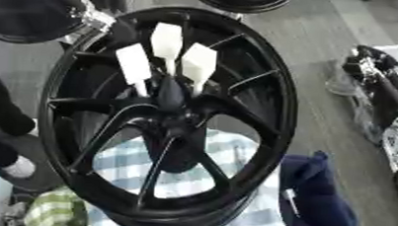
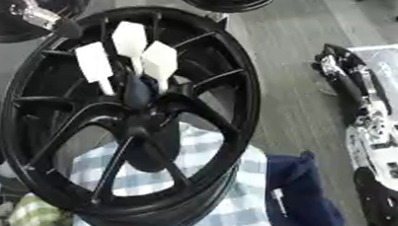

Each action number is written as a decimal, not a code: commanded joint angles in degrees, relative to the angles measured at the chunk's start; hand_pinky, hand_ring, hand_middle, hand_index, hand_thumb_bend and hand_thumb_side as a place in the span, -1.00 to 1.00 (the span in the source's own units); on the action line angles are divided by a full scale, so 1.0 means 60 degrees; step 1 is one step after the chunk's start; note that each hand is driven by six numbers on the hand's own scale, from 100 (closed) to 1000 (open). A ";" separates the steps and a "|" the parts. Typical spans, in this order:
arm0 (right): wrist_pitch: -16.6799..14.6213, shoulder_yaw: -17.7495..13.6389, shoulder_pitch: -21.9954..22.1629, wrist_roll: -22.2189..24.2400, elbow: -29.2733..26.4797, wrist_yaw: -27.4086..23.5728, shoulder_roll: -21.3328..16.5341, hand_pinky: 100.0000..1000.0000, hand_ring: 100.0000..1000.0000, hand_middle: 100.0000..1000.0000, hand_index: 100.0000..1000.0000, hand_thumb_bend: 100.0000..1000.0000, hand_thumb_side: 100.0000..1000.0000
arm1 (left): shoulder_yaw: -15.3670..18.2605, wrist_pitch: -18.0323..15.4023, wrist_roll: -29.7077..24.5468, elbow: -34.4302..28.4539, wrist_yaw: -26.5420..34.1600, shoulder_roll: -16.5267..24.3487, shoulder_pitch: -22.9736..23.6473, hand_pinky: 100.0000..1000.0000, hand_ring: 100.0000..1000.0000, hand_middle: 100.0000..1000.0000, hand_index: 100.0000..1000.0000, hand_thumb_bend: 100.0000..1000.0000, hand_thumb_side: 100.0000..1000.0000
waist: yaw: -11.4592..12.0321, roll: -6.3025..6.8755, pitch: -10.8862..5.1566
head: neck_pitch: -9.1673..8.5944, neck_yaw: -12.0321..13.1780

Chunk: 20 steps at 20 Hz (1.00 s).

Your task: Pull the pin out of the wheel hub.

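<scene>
The black wheel hub (image 1: 171, 123) stood tilted, three white-handled pins (image 1: 166, 40) stuck in its centre. The right hand (image 2: 370, 130) lay at the edge; I couldn't tell whether its fingers were curled.

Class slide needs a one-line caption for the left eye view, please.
Black spoked wheel stands on a checked cloth, three white-handled pins sticking from its hub; robot's right arm waits at the right edge.
</scene>
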 commanded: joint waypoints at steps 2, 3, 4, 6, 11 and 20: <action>0.0019 0.0000 -0.0048 0.0009 -0.0059 -0.0002 -0.0279 0.78 0.43 0.26 0.58 -1.00 -0.14 | -0.0042 -0.0083 -0.0111 -0.0009 -0.0355 0.0025 -0.0162 0.73 0.61 0.35 0.61 0.53 0.69 | 0.0015 -0.0051 -0.0186 | 0.0019 0.0007; 0.0023 0.0003 -0.0049 0.0010 -0.0056 0.0000 -0.0277 0.78 0.43 0.26 0.58 -1.00 -0.14 | -0.0073 -0.0116 -0.0119 0.0011 -0.0424 -0.0008 -0.0165 0.73 0.61 0.35 0.61 0.53 0.69 | 0.0019 -0.0052 -0.0183 | 0.0019 0.0010; 0.0025 0.0006 -0.0051 0.0012 -0.0056 0.0002 -0.0275 0.78 0.43 0.26 0.58 -1.00 -0.14 | -0.0116 -0.0148 -0.0124 0.0047 -0.0514 -0.0041 -0.0167 0.73 0.61 0.35 0.62 0.61 0.65 | 0.0020 -0.0050 -0.0180 | 0.0024 0.0016; 0.0033 0.0009 -0.0053 0.0009 -0.0053 0.0001 -0.0271 0.77 0.43 0.25 0.58 -1.00 -0.14 | -0.0188 -0.0231 -0.0127 0.0165 -0.0714 -0.0116 -0.0166 0.74 0.61 0.35 0.62 0.62 0.62 | 0.0019 -0.0049 -0.0175 | 0.0028 0.0012; 0.0056 0.0014 -0.0041 -0.0004 -0.0044 -0.0007 -0.0254 0.78 0.42 0.25 0.58 -1.00 -0.13 | -0.0222 -0.0454 -0.0128 0.0487 -0.1106 -0.0308 -0.0187 0.74 0.62 0.36 0.62 0.58 0.50 | 0.0014 -0.0035 -0.0163 | -0.0044 0.0001; 0.0096 0.0025 -0.0054 -0.0015 -0.0032 -0.0012 -0.0224 0.77 0.42 0.24 0.57 -1.00 -0.13 | -0.0336 -0.0627 -0.0128 0.1001 -0.1438 -0.0632 -0.0153 0.71 0.60 0.33 0.60 0.43 0.30 | -0.0009 0.0011 -0.0149 | -0.0055 0.0144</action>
